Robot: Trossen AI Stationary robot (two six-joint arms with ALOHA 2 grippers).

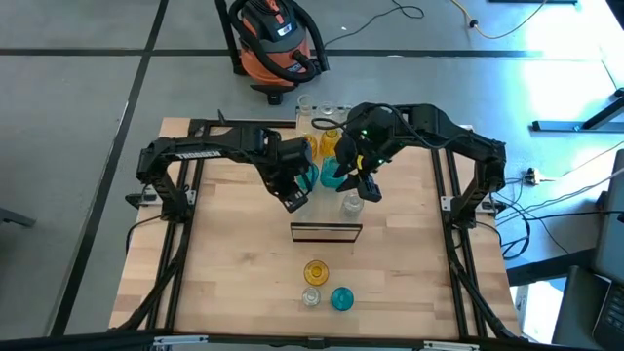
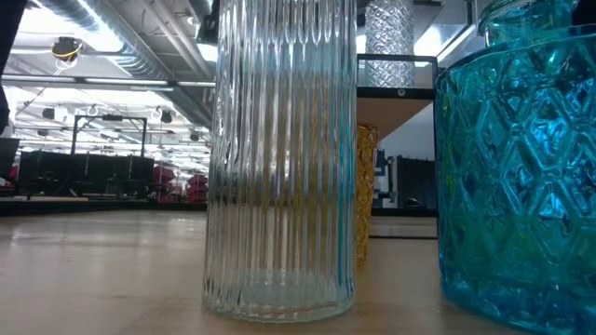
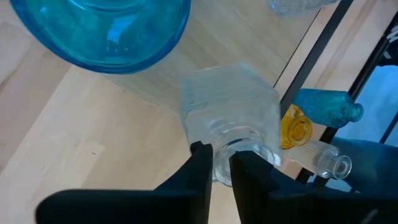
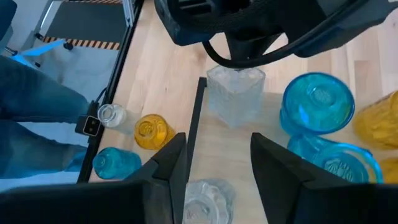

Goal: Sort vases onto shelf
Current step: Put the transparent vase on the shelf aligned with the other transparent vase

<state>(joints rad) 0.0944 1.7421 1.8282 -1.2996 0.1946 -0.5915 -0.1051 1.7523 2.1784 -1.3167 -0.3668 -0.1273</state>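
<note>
A grey concrete floor (image 1: pixel 88 117) surrounds the light-wood tabletop with its black frame (image 1: pixel 234 283); an orange-and-black shop vacuum (image 1: pixel 276 39) stands beyond the far edge. On the table lies the long light-wood shelf with a dark front edge (image 1: pixel 326 231), reaching back between the arms.

Three small vases stand near the table's front edge: an amber-yellow ribbed glass vase (image 1: pixel 315 271), a teal-blue faceted glass vase (image 1: pixel 342 298) and a clear ribbed glass vase (image 1: pixel 311 296).

More teal, amber and clear vases cluster on the shelf.

The left gripper (image 3: pixel 220 169) has its fingers narrowly apart at the neck of a clear square glass vase (image 3: pixel 233 115) on the shelf; whether they clamp it cannot be told. The right gripper (image 4: pixel 217 158) hovers with fingers apart, empty, above a clear round glass vase (image 4: pixel 208 199).
</note>
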